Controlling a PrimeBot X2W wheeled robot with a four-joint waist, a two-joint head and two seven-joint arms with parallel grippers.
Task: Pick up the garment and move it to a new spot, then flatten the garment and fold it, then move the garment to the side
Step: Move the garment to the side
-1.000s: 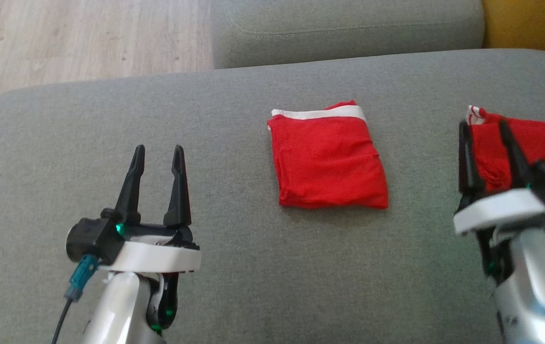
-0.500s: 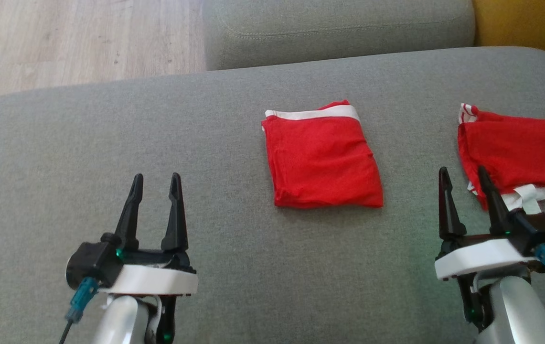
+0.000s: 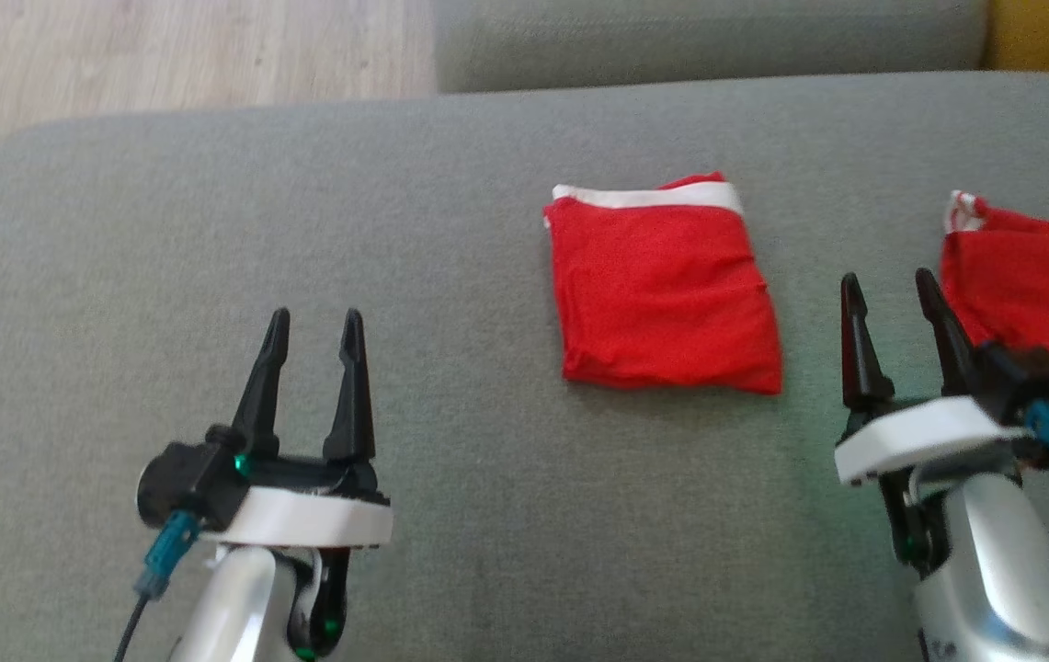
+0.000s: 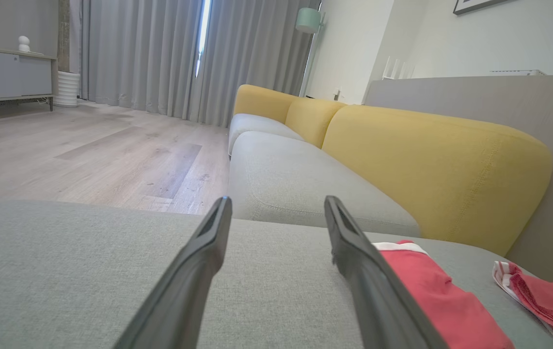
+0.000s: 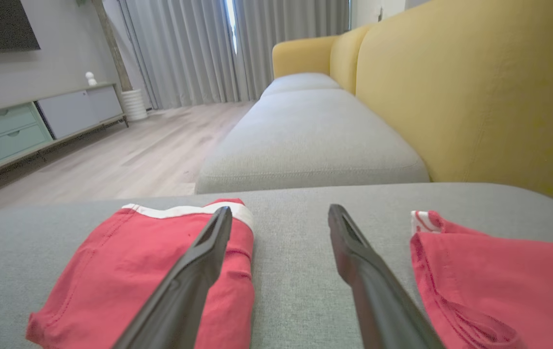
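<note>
Both hands are empty. My left hand (image 3: 314, 317) has its fingers spread, nothing between them, low over the grey fabric sofa seat (image 3: 211, 230) at the lower left of the head view. My right hand (image 3: 886, 276) is spread too, at the lower right.

The folded red garment with a white band (image 3: 667, 285) on its far edge lies flat mid-seat, between the two hands and ahead of their fingertips. It is nearer the right hand and well apart from the left.

A second red cloth garment with white striped trim (image 3: 1030, 285), looser, lies at the seat's right edge, just beside the right hand. Its near part is hidden behind that hand.

In the right wrist view the right hand (image 5: 280, 208) points at the bare seat between the folded red garment (image 5: 126, 261) and the second red cloth garment (image 5: 499, 271). I can't tell whether the fingers touch either.
</note>
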